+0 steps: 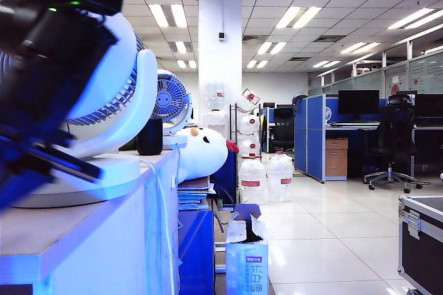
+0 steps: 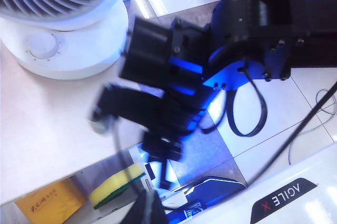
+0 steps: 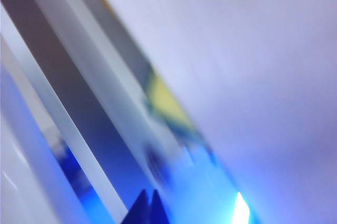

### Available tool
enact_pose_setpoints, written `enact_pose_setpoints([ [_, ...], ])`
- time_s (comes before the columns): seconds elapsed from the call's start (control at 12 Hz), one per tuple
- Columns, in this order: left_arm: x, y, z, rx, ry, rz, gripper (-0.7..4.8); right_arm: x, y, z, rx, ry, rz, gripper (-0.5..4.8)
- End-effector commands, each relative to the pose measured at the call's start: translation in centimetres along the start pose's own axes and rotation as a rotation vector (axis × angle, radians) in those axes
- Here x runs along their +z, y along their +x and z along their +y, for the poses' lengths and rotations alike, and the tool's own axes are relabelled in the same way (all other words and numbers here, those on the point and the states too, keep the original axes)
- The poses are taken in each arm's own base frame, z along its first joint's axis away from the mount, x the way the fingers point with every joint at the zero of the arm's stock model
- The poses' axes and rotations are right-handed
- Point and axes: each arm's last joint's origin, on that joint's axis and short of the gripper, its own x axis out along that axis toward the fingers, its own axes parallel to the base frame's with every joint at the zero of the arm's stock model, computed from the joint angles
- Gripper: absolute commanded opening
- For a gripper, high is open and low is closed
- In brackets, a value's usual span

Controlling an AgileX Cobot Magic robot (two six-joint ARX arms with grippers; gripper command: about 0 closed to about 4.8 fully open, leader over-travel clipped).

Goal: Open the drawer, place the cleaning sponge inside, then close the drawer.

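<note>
The drawer (image 2: 97,171) stands open under the white tabletop (image 2: 47,124). Inside it lies the cleaning sponge (image 2: 118,184), a yellow block with a dark green layer underneath, next to an orange box (image 2: 50,203). My right gripper (image 2: 158,174) hangs blurred on its black arm just above the drawer's front, beside the sponge and apart from it. Seen from its own wrist, the right gripper (image 3: 149,205) is shut and empty, and the sponge (image 3: 164,100) is a yellow smear. My left gripper (image 2: 150,208) is shut and empty high above the tabletop.
A white fan (image 2: 68,24) stands on the tabletop behind the drawer, and its base (image 1: 90,170) shows in the exterior view. A black arm (image 1: 41,66) fills that view's left side. A black cup (image 1: 149,136) and a second fan (image 1: 169,101) stand farther along.
</note>
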Motion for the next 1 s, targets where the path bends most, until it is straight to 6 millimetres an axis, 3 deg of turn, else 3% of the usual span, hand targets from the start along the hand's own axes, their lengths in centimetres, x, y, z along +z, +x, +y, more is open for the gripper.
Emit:
enact_pose_setpoints([
  [0.08,0.0,0.0,0.0,0.000,0.004,0.000,-0.05,-1.7,-0.3,0.9,0.002,-0.080,0.144,-0.06],
  [0.58,0.0,0.0,0.0,0.011,0.004,0.002,-0.05,-2.0,1.3,3.6,0.097,-0.174,0.138,-0.06],
  [1.0,0.0,0.0,0.0,0.011,0.004,0.002,-0.05,-4.0,4.5,2.5,0.116,-0.160,0.202,-0.06],
])
